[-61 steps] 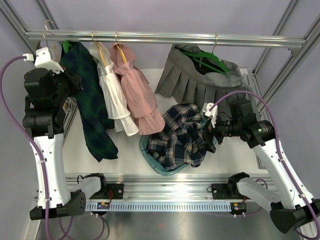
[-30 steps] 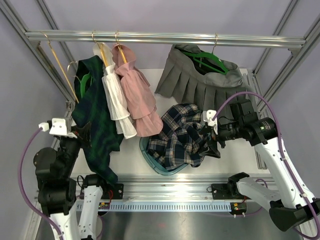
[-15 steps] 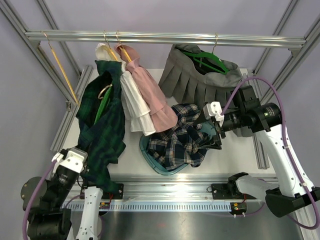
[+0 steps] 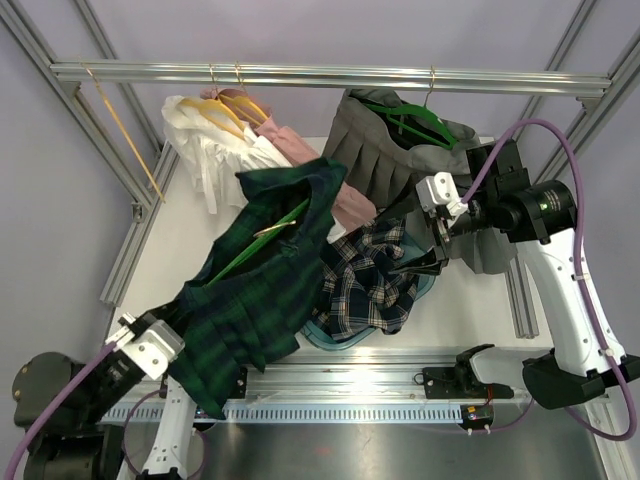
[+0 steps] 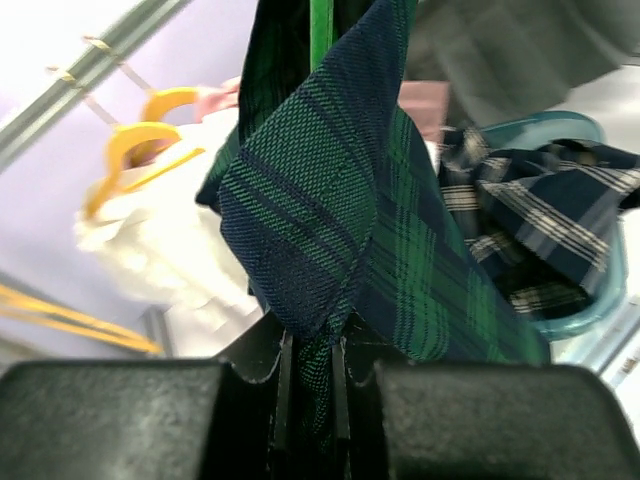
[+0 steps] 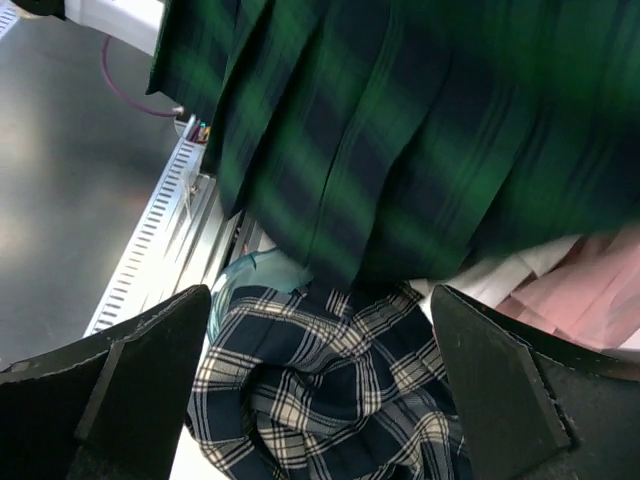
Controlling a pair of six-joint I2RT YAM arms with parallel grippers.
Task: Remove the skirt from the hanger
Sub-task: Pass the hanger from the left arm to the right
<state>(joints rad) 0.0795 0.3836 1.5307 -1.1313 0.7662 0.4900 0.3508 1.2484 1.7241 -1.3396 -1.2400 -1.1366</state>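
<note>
Top external view: the left arm (image 4: 55, 400) crouches low, well to the near left of the teal basin (image 5: 545, 127), with its wrist aimed up toward it. The left fingers (image 5: 255, 352) are clamped on the hem of the green plaid skirt (image 4: 260, 290). The skirt stretches from them up across the basin's left rim, with the green hanger (image 4: 262, 243) inside its waist. The right arm (image 4: 565, 270) stands raised to the basin's right, forearm reaching toward it. The right fingers (image 6: 130, 400) are spread wide apart over the basin, gripping nothing. The basin sits on the desk (image 4: 190, 230) and holds a crumpled navy-and-white checked garment (image 4: 365, 285).
</note>
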